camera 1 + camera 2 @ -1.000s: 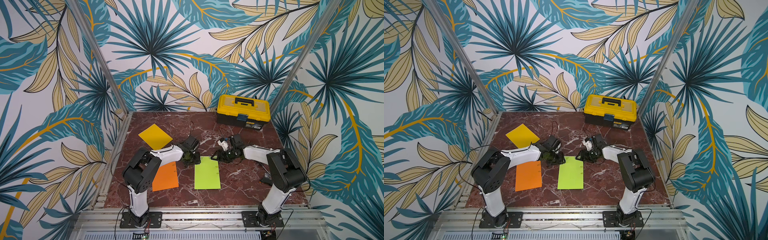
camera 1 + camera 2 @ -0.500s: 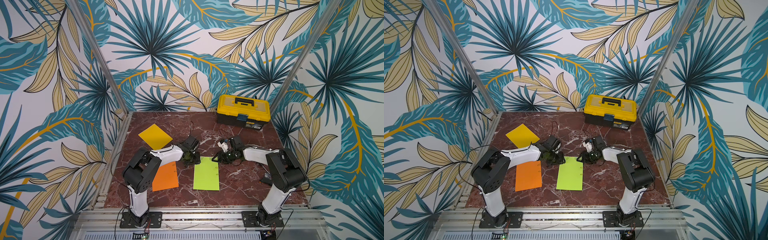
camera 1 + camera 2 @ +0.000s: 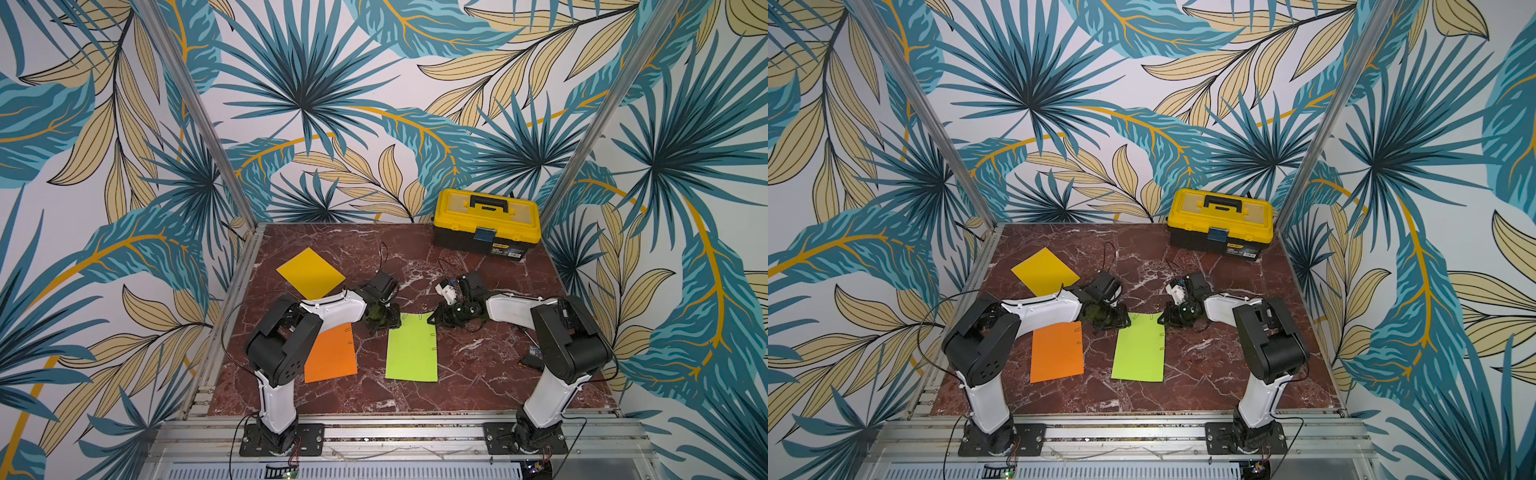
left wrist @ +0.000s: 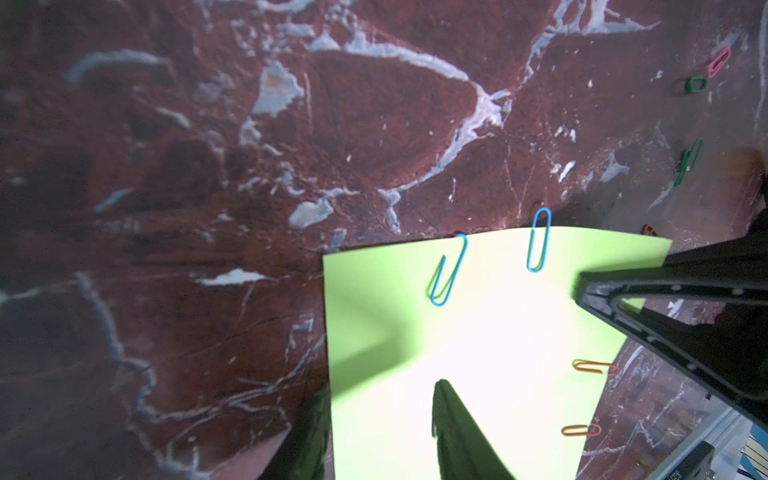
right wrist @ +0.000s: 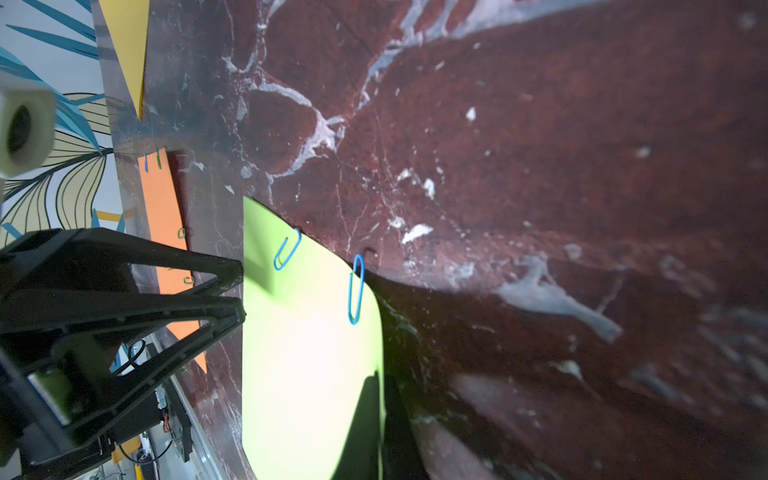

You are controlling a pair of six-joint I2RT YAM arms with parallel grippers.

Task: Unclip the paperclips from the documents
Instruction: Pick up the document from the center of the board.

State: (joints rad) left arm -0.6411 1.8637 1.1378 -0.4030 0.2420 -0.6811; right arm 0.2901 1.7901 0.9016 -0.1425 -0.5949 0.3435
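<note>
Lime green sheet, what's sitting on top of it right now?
Two blue paperclips on its far edge, two orange-red paperclips on the right arm's side. The left gripper and right gripper overhang its far corners; anything beneath them is hidden.

Tropical palm-leaf wallpaper (image 3: 307,95) on three walls. Red-brown marble tabletop (image 3: 469,374), white-veined. Aluminium corner posts (image 3: 199,112). Yellow-black toolbox (image 3: 486,222) in far right corner. Bright, even light.

The lime green sheet (image 4: 457,332) is smooth matt paper; its blue paperclips (image 4: 539,243) are coated wire. The marbled tabletop (image 4: 374,124) looks polished.
</note>
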